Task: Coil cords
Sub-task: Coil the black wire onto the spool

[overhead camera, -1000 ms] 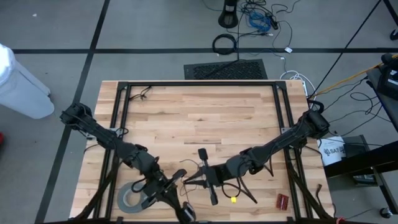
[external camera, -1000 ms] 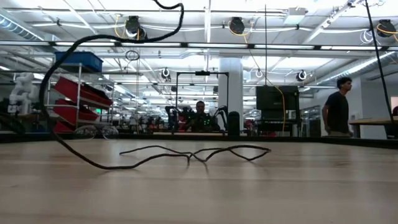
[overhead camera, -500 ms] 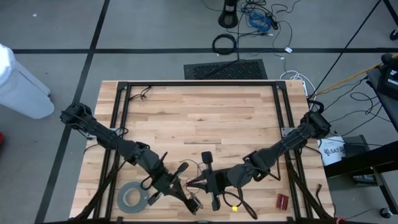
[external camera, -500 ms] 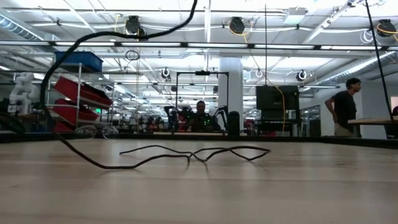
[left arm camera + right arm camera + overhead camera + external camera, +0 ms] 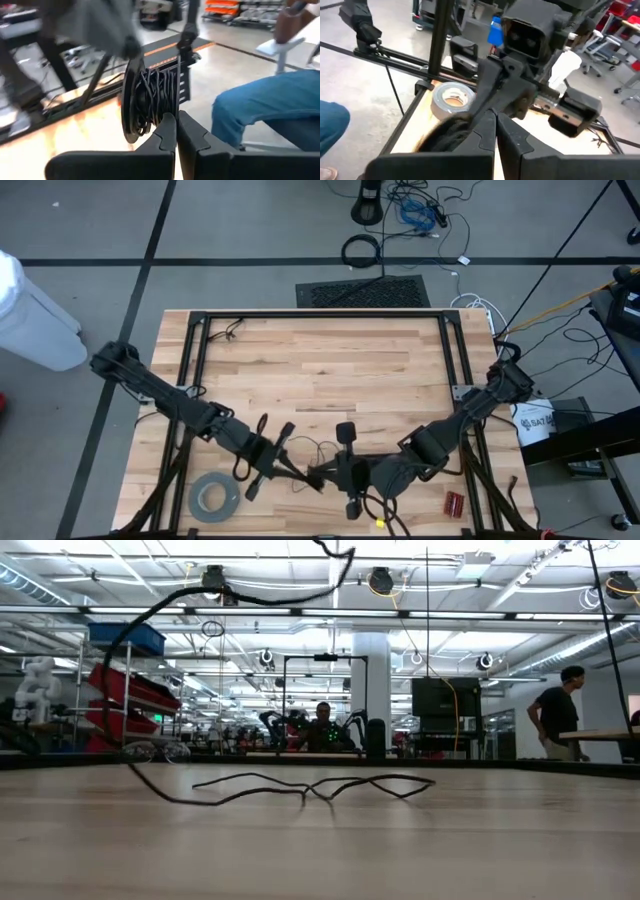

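right gripper: fingers together, wire pinched | left gripper: fingers clamped on disc (image 5: 134,105) at table's near edge | wire (image 5: 300,785): partly wound, rest slack on table (image 5: 330,370) | risk: slack snags, turns slip off

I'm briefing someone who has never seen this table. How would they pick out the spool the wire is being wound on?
Look at the near edge of the wooden table, where the left gripper and right gripper meet. Between them is the small black disc, wrapped in thin dark wire. The grey tape roll beside it is wider and lies flat.
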Controlling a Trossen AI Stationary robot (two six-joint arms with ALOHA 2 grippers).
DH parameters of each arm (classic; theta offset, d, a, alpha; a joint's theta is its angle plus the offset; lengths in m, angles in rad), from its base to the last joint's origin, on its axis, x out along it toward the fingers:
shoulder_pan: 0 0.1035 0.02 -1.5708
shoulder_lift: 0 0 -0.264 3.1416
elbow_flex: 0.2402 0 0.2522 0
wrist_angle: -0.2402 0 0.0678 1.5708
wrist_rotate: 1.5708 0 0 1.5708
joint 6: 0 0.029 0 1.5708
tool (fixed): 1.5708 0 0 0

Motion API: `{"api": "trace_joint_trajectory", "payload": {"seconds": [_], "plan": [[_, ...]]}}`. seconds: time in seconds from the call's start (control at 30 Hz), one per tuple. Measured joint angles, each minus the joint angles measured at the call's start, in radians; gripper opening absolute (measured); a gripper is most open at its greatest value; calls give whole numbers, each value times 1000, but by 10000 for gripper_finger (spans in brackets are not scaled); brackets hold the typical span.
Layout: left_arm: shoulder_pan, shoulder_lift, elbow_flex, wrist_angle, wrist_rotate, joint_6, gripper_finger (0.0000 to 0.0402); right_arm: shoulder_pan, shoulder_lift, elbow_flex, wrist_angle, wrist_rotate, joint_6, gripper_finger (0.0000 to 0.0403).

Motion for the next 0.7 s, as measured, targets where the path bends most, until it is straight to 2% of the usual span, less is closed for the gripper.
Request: {"api": "trace_joint_trajectory", "payload": {"seconds": [0.23,0.7], "plan": [[-3,-51,0,-100,-81,-71,1,16,0,30,-93,51,35,0],[-11,-74,0,-157,-208,-95,1,17,0,31,-198,46,129,0]]}}
